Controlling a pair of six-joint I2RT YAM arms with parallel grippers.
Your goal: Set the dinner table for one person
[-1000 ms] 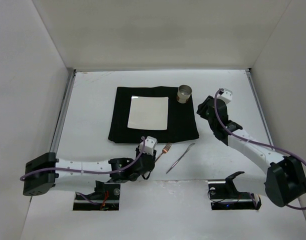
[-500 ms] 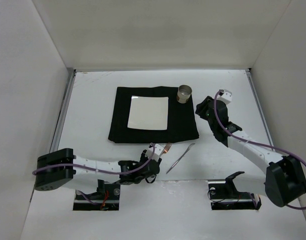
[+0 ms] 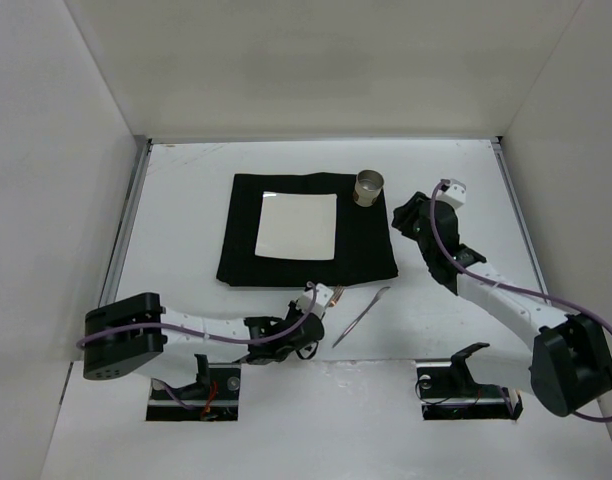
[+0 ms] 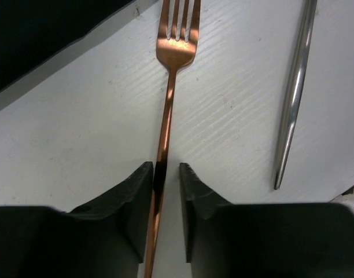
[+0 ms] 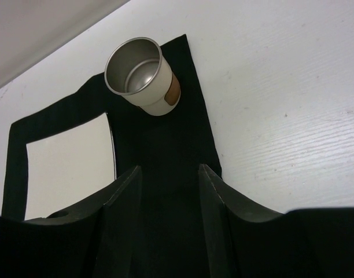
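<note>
A copper fork [image 4: 167,98] lies flat on the white dinner table [image 3: 186,200], tines toward the black mat [image 3: 366,250]. My left gripper [image 4: 165,169] sits low over the handle end [image 3: 329,297] with a finger on each side. The handle rests against the left finger; a thin gap remains at the right finger. A silver spoon [image 4: 295,98] lies just right of the fork [image 3: 362,314]. My right gripper [image 5: 168,171] hovers open and empty over the mat's right edge [image 3: 404,215], near the metal cup [image 5: 143,75].
A square pale plate [image 3: 298,225] lies in the middle of the mat, and the cup [image 3: 368,187] stands at the mat's far right corner. Metal rails run along the table's side edges. White walls enclose the table on three sides.
My left arm has swung right and dropped onto the fork's handle, and its jaws have narrowed around it. The right gripper has stayed in place and opened a little.
</note>
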